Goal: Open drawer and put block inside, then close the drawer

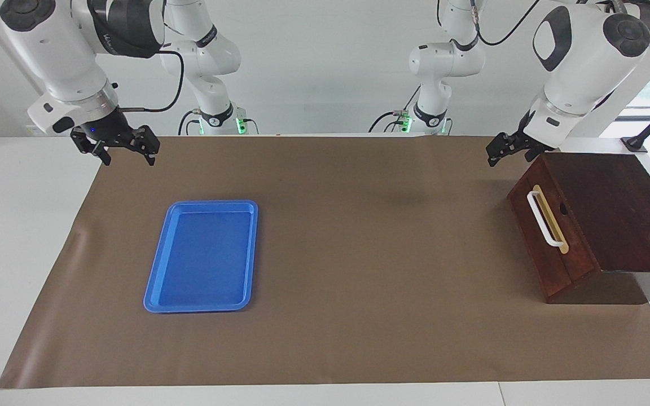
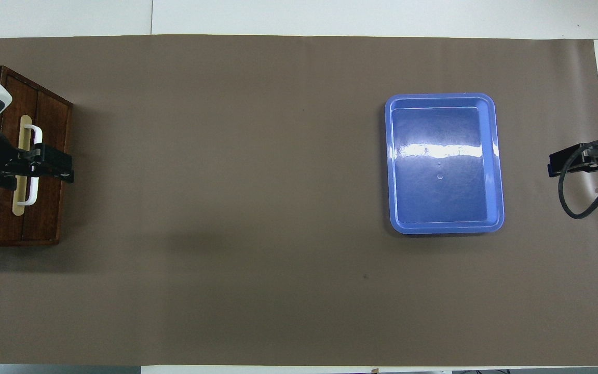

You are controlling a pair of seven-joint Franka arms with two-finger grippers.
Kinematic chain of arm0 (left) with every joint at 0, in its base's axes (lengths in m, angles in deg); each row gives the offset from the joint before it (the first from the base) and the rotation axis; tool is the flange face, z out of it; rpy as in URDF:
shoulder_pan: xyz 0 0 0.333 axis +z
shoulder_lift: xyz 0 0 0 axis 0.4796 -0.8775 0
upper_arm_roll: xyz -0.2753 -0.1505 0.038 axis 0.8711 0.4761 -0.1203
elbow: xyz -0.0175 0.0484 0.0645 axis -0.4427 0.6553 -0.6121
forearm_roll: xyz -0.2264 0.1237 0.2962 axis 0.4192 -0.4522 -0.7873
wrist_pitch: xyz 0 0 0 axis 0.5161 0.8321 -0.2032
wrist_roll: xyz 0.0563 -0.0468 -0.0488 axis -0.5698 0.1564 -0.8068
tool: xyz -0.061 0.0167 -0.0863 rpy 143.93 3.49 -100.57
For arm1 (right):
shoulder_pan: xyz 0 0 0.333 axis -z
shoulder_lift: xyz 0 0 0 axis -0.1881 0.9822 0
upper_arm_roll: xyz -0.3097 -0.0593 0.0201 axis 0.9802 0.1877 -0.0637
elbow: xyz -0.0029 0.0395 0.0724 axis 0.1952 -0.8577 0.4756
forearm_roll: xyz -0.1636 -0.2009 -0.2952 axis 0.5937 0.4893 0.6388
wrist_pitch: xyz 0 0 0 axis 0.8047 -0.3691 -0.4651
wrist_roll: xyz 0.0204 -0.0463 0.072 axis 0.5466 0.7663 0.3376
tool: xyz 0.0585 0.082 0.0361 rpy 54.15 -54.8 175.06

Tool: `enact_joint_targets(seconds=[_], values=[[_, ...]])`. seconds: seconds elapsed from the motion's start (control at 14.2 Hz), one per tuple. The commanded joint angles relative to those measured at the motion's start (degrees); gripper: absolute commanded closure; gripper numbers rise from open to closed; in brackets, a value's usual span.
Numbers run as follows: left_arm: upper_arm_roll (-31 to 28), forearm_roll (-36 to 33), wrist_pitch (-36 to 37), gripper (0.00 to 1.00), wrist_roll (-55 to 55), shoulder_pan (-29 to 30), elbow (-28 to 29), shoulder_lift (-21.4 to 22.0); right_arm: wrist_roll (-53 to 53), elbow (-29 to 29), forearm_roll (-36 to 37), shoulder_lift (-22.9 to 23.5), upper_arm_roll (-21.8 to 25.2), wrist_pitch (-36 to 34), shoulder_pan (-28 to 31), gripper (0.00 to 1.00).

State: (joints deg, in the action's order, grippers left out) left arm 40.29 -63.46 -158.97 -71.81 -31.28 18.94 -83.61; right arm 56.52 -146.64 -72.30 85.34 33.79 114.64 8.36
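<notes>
The drawer (image 1: 530, 228) is pushed shut in its dark wooden box (image 1: 613, 203) at the left arm's end of the table. Its reddish-brown front carries a white bar handle (image 1: 544, 220) on a yellow strip. My left gripper (image 1: 500, 153) hangs in the air over the middle of the box's handled side; in the overhead view the left gripper (image 2: 63, 169) overlaps the handle (image 2: 33, 140). Its fingers stand open and empty. My right gripper (image 1: 129, 159) waits open and empty over the mat's edge at the right arm's end. The block is out of view.
A flat blue tray (image 1: 158, 282) lies empty on the brown mat (image 1: 359, 254) toward the right arm's end. The same tray (image 2: 492, 156) shows in the overhead view. A black cable (image 2: 571, 208) hangs from the right arm.
</notes>
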Motion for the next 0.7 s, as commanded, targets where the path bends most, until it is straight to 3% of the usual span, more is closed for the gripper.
enact_joint_targets(seconds=[0.0, 0.63], values=[[-0.1, 0.5, -1.9, 0.0, 0.9, 0.3, -0.7, -0.3, -1.1, -1.3, 0.8, -1.3, -0.6, -0.1, 0.6, 0.0], [-0.1, 0.5, -3.1, 0.0, 1.0, 0.3, -0.7, -0.4, -1.1, -1.3, 0.8, -1.3, -0.6, -0.1, 0.6, 0.0]])
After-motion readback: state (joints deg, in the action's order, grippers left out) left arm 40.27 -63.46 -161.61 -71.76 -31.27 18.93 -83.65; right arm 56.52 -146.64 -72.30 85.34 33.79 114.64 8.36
